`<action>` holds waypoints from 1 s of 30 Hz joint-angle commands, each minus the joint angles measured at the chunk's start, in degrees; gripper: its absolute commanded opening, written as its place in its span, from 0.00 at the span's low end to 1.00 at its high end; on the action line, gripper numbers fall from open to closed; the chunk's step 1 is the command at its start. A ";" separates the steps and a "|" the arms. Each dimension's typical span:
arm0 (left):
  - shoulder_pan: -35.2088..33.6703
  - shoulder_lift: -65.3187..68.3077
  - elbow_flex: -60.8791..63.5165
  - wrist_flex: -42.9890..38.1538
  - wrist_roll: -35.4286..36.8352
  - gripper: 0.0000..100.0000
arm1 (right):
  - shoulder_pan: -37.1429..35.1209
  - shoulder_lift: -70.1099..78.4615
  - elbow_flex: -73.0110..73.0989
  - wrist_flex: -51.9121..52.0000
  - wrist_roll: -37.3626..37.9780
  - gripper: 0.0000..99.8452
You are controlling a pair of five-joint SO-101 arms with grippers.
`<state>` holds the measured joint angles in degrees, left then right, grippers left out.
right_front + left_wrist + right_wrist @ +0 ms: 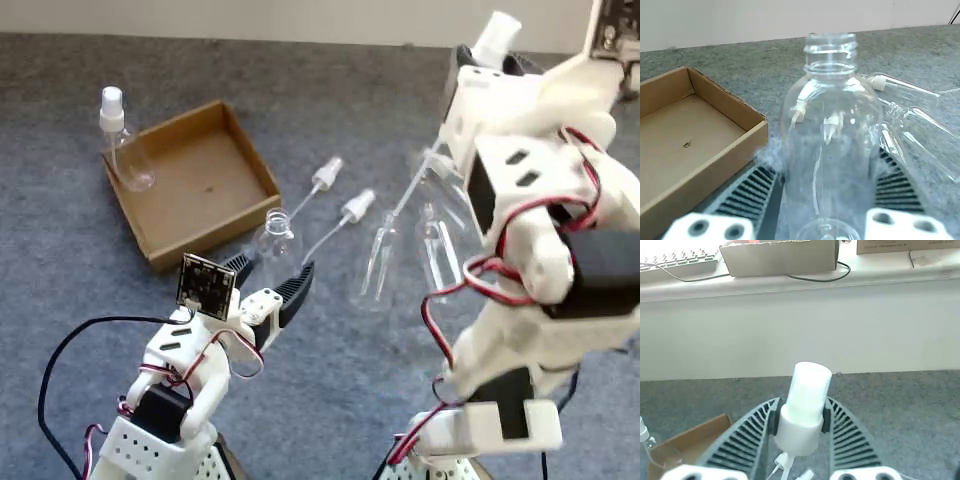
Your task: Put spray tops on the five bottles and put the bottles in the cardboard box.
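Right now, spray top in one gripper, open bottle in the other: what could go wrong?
1. The spray top in the right gripper trails a thin tube; it may miss the narrow neck of the open bottle in the left gripper.
2. Two loose spray tops and lying bottles sit close beside that bottle; the descent could knock them away.

Desk (60, 90) | cardboard box (195, 185) at left | capped bottle (122, 145) at its far left corner | upright bottle (275, 235) just right of the box's near corner, at the left hand (275, 266) | two loose spray tops (328, 172) (358, 205) lying right of box | three lying bottles (380, 260) (437, 245) further right | held spray top (804, 407) gripped in the right hand (800, 415), raised over the far right.
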<state>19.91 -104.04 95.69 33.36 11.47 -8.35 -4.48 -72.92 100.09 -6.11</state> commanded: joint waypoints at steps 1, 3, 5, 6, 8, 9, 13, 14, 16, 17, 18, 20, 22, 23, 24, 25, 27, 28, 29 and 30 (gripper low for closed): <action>1.45 -0.84 0.66 -1.41 0.26 0.14 | 0.75 -6.55 3.21 1.19 0.97 0.04; 3.47 -0.84 0.66 -1.32 0.26 0.14 | 0.75 -8.57 4.62 1.19 0.97 0.04; 6.73 -0.84 0.75 -1.14 0.26 0.14 | 0.75 -10.51 6.73 1.19 0.97 0.04; 8.31 -0.84 0.84 -1.05 0.26 0.14 | 0.92 -11.47 8.04 1.19 0.97 0.04; 11.03 -0.84 1.36 -1.05 0.26 0.14 | 0.92 -13.76 10.95 1.19 0.97 0.04; 12.35 -0.84 1.36 -1.05 0.26 0.14 | 0.92 -15.08 12.70 1.19 0.97 0.04; 16.04 -0.84 1.36 -1.05 0.26 0.14 | 0.92 -21.23 22.20 1.19 0.97 0.04; 16.75 -0.84 1.36 -1.05 0.26 0.14 | 0.92 -22.99 25.01 1.19 0.97 0.04; 18.07 -0.84 1.36 -1.05 0.26 0.14 | 0.75 -26.86 30.46 1.19 0.97 0.04; 18.51 -0.84 1.36 -1.05 0.26 0.14 | 0.75 -28.79 33.01 1.19 0.97 0.04; 19.03 -0.84 1.36 -1.05 0.26 0.14 | 0.75 -30.90 35.38 1.19 0.97 0.04; 20.09 -0.84 1.36 -1.05 0.26 0.14 | 0.75 -35.21 39.78 1.01 0.97 0.04; 21.32 -0.84 1.36 -1.05 0.26 0.14 | 0.75 -39.69 43.74 -0.66 0.97 0.04; 21.93 -0.84 1.36 -1.05 0.26 0.14 | 0.75 -41.89 45.93 -1.89 0.97 0.04; 22.55 -0.84 1.36 -1.05 0.26 0.14 | 0.75 -44.18 48.31 -3.74 0.97 0.04; 23.16 -0.84 1.36 -1.05 0.26 0.14 | 0.75 -46.37 50.86 -5.85 0.97 0.04; 24.66 -0.84 1.36 -1.05 0.26 0.14 | 0.75 -50.42 56.75 -10.95 0.97 0.04; 25.71 -0.84 1.36 -1.05 0.26 0.14 | 0.75 -52.35 59.91 -13.67 0.97 0.04; 26.77 -0.84 1.36 -1.05 0.26 0.14 | 0.75 -54.20 63.34 -16.48 0.97 0.04; 27.82 -0.84 1.36 -1.05 0.26 0.14 | 0.92 -55.87 66.86 -19.21 0.97 0.04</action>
<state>43.56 -104.04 95.69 33.36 11.47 -8.44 -56.79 -14.37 89.27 -5.67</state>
